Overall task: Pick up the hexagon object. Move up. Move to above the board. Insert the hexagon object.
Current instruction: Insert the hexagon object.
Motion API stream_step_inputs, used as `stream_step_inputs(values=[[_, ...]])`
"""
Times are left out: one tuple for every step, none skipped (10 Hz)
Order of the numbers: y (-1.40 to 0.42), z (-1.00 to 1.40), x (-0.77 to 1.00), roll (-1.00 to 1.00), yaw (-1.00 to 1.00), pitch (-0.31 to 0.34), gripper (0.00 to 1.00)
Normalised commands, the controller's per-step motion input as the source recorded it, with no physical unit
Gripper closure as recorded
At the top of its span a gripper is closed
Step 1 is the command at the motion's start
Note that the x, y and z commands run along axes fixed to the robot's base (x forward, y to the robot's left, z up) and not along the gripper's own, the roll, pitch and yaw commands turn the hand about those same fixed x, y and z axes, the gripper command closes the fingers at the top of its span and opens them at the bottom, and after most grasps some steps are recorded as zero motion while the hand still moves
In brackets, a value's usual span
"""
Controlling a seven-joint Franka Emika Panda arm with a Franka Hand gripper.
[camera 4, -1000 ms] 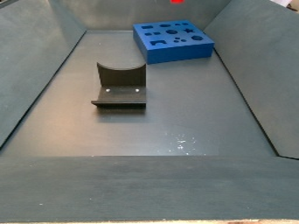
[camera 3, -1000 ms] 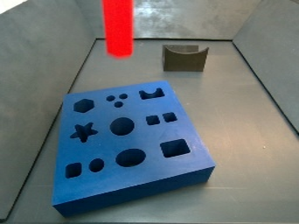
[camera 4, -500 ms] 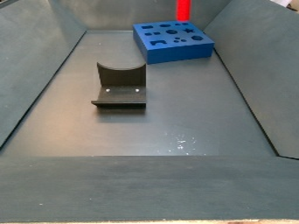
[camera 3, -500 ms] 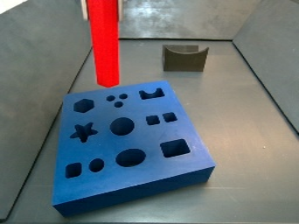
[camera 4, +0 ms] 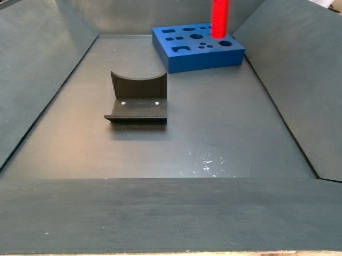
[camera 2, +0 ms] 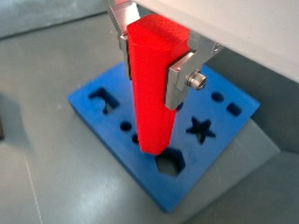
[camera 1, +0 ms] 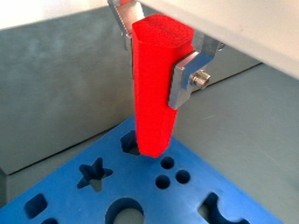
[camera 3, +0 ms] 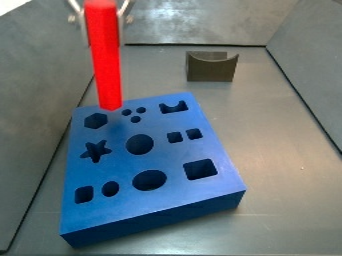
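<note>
The red hexagon peg (camera 1: 155,87) hangs upright, clamped between the 2 silver fingers (camera 1: 187,77) of the gripper (camera 2: 155,54), its lower end still above the blue board (camera 3: 201,195). This is the insert step, and it looks like the tip is just to the side of the hexagon hole (camera 3: 92,120) near the board's far corner. In both wrist views the peg's foot hangs above the board surface, so it has not entered the hole yet.

Next move, by my read: a small shift to over the hexagon hole, then a straight drop, keeping the peg vertical and its flats squared to the hole, then let go.

Around the hexagon hole sit the star cut-out (camera 3: 94,152) and a cluster of small round holes (camera 3: 134,113), close enough to catch a stray tip. The dark notched fixture (camera 3: 210,66) stands well apart from the board, out of the way. Nothing blocks the descent.
</note>
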Motion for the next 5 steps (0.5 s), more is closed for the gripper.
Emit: stream_step_inputs(values=[[0.00,0.00,0.00,-0.01,0.00,0.000,1.00],[-0.17,-0.23,-0.15,-0.05,0.00,-0.011,1.00],[-0.30,-0.27,-0.25,0.00,-0.02,0.000,1.00],[0.00,0.00,0.00,0.00,0.02,0.000,1.00],[0.00,-0.16,-0.13,0.00,0.00,-0.004,1.00]])
